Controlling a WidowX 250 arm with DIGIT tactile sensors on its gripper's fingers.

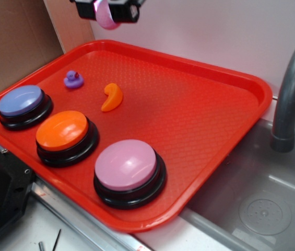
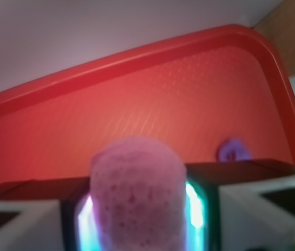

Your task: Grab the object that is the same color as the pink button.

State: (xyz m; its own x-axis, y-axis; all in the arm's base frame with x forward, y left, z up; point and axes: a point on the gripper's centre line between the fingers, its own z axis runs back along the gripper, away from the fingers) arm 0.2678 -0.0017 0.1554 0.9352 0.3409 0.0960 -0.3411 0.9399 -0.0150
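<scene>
Ball (image 2: 137, 196): top of exterior frame, lifted above tray (image 1: 215, 130).
Gripper (image 1: 107, 11): jaws pinching ball at its sides.
Handling: likely light, soft, bumpy, grippy; hold across middle.
Button (image 1: 126, 164): lower centre, matching pink.

Exterior view: high, oblique, from near tray corner, faces toward wall at 12 o'clock; whole red tray (image 1: 204, 120) in frame, sink at 4 o'clock. Wrist view: close, mounted behind gripper (image 2: 137, 209), looks down past it to tray (image 2: 152, 104) far rim. Shared: tray surface, purple duck (image 1: 73, 79) (image 2: 234, 150).
</scene>
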